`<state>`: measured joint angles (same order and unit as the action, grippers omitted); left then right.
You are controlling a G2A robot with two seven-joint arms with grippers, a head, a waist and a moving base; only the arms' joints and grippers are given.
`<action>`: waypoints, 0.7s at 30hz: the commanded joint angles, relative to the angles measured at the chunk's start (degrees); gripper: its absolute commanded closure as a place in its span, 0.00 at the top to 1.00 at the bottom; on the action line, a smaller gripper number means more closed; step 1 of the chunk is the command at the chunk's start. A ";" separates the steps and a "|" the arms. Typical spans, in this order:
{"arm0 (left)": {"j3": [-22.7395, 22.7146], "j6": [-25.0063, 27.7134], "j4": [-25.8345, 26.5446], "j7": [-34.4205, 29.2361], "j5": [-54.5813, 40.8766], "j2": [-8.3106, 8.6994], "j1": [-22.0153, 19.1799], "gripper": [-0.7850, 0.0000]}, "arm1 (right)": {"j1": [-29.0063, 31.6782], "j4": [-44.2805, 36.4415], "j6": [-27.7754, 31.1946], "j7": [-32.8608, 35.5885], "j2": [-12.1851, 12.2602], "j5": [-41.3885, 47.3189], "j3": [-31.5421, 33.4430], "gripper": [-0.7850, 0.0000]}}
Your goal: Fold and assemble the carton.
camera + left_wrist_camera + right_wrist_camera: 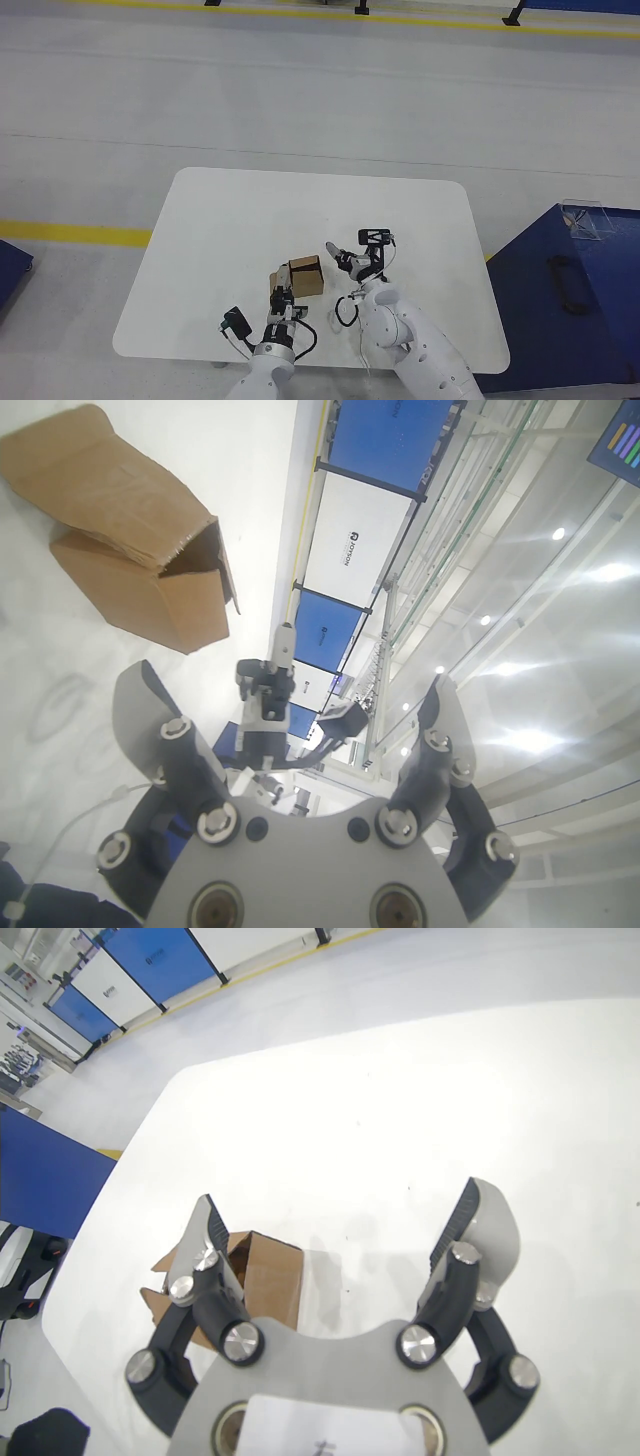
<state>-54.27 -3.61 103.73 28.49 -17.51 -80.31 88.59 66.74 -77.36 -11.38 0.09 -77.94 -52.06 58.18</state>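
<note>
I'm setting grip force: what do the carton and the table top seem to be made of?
The carton looks like brown cardboard, matte and uncoated, probably corrugated: creased flaps, rough edges. The table has a smooth white top with a faint sheen, perhaps laminate or painted board; the core cannot be told.

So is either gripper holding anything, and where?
Nothing held. Left gripper and right gripper are both open and empty; the carton lies ungripped on the table.

The left claw [290, 682] and right claw [340, 1193] sit close together, both gaping wide.
</note>
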 commanded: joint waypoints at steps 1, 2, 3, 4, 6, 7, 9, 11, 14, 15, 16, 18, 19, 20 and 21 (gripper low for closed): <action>-0.03 4.10 -3.45 2.32 0.28 -0.39 -0.37 1.00 | -0.04 0.46 -1.21 -2.56 -0.44 -1.42 -1.30 1.00; 0.24 6.38 -5.09 3.87 0.27 -0.71 -0.67 1.00 | -0.22 0.84 -1.67 -2.91 -0.67 -2.07 -2.07 1.00; 0.88 8.29 -6.72 4.77 -0.26 -1.06 -0.95 1.00 | -0.53 1.26 -2.18 -3.10 -0.90 -3.04 -2.90 1.00; 1.34 10.35 -8.09 5.41 -0.79 -1.41 -1.42 1.00 | -0.83 1.67 -2.70 -3.62 -1.13 -4.36 -3.80 1.00; 1.52 13.90 -11.23 6.27 -2.18 -2.00 -2.55 1.00 | -1.36 2.92 -3.85 -4.09 -1.63 -6.58 -5.58 1.00; 1.72 14.98 -12.69 6.43 -2.92 -2.30 -3.17 1.00 | -1.73 3.61 -4.62 -4.15 -1.90 -7.69 -6.46 1.00; 2.01 16.67 -15.43 6.32 -3.32 -2.78 -4.49 1.00 | -2.52 5.15 -5.99 -4.00 -2.52 -9.31 -8.18 1.00; 2.36 18.38 -17.50 6.80 -3.44 -3.28 -5.46 1.00 | -3.43 6.66 -6.52 -3.99 -3.09 -10.83 -9.64 1.00; 2.47 20.35 -19.92 7.44 -3.69 -3.91 -6.52 1.00 | -4.15 8.39 -8.52 -4.88 -3.88 -12.13 -10.86 1.00; 2.41 20.96 -20.55 7.39 -4.07 -4.10 -6.81 1.00 | -4.36 8.82 -9.01 -4.96 -4.11 -12.27 -11.06 1.00; 2.34 21.25 -21.03 7.33 -4.14 -4.21 -7.04 1.00 | -4.46 9.09 -9.15 -5.00 -4.24 -12.35 -11.18 1.00; 2.19 22.22 -22.23 7.23 -4.71 -4.60 -7.65 1.00 | -4.77 10.09 -9.64 -4.89 -4.63 -12.45 -11.28 1.00; 2.13 22.56 -22.63 7.12 -4.94 -4.76 -7.85 1.00 | -4.92 10.51 -9.86 -4.70 -4.77 -12.60 -11.31 1.00; 2.01 22.74 -23.12 7.19 -4.76 -4.90 -8.11 1.00 | -5.06 10.96 -10.04 -4.54 -4.91 -12.85 -11.38 1.00; 1.95 22.87 -23.52 7.29 -4.73 -5.05 -8.32 1.00 | -5.20 11.42 -10.18 -4.37 -5.06 -13.06 -11.48 1.00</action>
<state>-52.23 19.13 80.69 35.65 -22.35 -85.21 80.51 61.69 -66.43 -21.40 -4.47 -82.86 -64.88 46.80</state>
